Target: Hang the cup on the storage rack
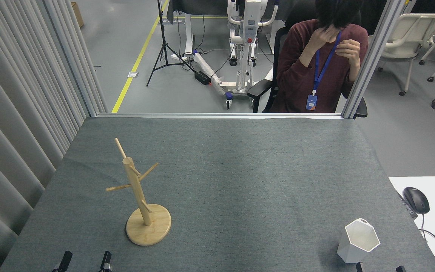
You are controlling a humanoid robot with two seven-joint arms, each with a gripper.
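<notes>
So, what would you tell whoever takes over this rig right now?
Left hand: low at the near edge, fingers apart, empty.
Right hand: only fingertips show, just below the cup; grip state unclear.
Cup: upright on the table, near right, not grasped.
Storage rack: upright near left, all pegs bare.
Done: nothing.
Left: grasp the cup, carry it across, hang it on a peg.

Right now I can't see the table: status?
Left gripper open, right gripper open, both empty. Cup upright near right. Storage rack bare. Path clear.
</notes>
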